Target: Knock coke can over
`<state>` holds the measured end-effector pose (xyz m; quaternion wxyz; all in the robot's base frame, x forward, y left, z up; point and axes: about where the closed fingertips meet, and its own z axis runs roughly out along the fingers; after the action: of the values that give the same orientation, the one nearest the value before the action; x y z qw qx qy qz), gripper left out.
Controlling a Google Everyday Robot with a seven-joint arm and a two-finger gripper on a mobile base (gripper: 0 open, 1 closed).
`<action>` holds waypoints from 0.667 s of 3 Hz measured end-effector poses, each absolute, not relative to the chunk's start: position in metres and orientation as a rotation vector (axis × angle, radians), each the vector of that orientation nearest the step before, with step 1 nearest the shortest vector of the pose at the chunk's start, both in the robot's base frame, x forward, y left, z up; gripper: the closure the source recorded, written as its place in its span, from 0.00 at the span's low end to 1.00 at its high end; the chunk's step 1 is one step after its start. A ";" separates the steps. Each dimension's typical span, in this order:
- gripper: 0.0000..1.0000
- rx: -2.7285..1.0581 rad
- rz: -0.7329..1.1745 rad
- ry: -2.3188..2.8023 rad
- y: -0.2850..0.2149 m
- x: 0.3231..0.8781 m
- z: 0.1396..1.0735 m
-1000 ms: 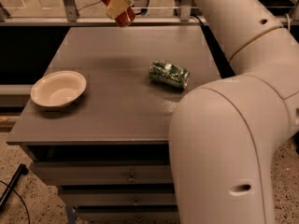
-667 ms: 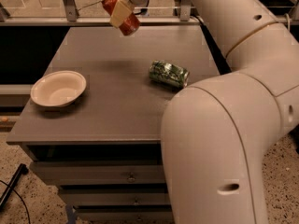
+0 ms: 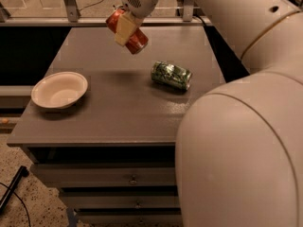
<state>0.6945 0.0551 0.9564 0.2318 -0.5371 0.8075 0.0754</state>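
The red coke can [image 3: 135, 39] is tilted and held in the air above the far middle of the grey table [image 3: 118, 112]. My gripper [image 3: 125, 28] reaches down from the top of the view and is shut on the can, with a cream finger [image 3: 122, 30] across its side. The can's lower end points down to the right. The can hangs clear of the tabletop, and its faint shadow lies on the table below it.
A dented green and silver can [image 3: 171, 75] lies on its side right of the table's middle. A cream bowl [image 3: 59, 89] sits near the left edge. My large white arm [image 3: 241, 141] fills the right foreground. A window frame runs behind the table.
The gripper with the coke can has moved right and down, towards the table and closer to the green can. The can stays tilted in the grip.
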 end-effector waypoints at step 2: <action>1.00 -1.487 0.285 2.287 0.021 0.604 0.949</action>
<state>0.6040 0.0212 0.9493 0.1982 -0.5313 0.8173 0.1020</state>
